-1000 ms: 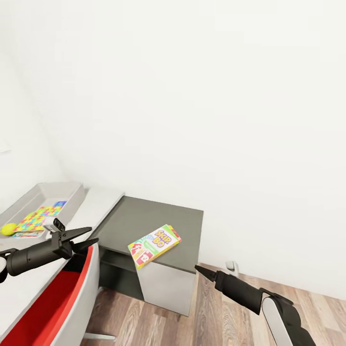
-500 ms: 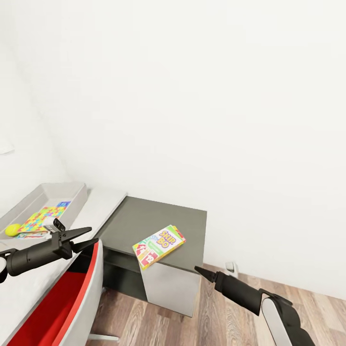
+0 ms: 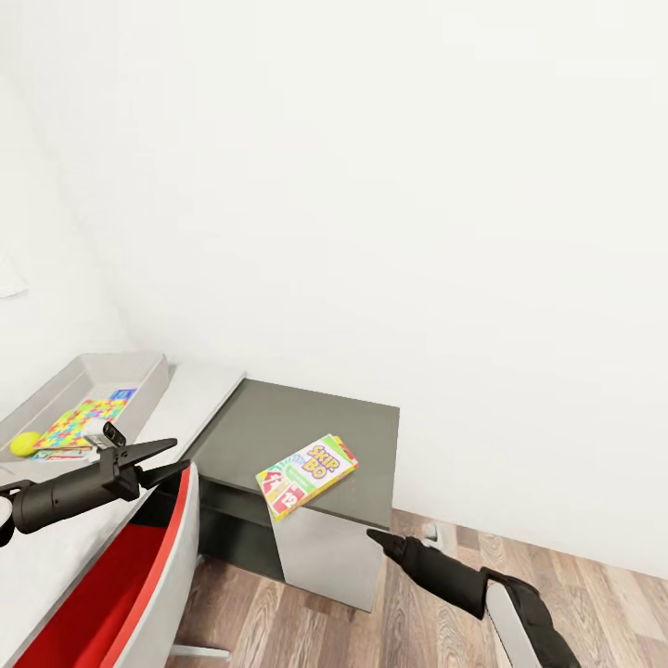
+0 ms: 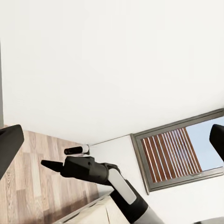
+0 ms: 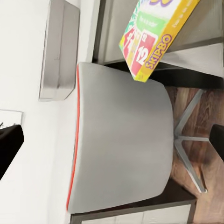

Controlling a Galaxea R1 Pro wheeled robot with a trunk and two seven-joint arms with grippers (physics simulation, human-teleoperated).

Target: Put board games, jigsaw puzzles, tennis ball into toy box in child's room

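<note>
Board game (image 3: pixel 305 476) — green, yellow, red print; chair (image 3: pixel 139 575) red-grey.

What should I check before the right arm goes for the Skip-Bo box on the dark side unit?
1. Target in sight: bright printed Skip-Bo board game lies flat at the front edge of the dark-grey-topped side unit, one corner overhanging. Ok.
2. Right gripper free: nothing between its fingers; head view shows a closed-looking point, while the wrist view has its fingertips at opposite edges. Open or shut: cannot tell.
3. Right gripper on target: below and in front of the unit's edge, apart from the game. Not ok.
4. Left gripper: open, empty, hovering over the red-edged grey chair. Ok.
5. Shallow light-grey toy box reachable: on the white-grey table, open. Ok.
</note>
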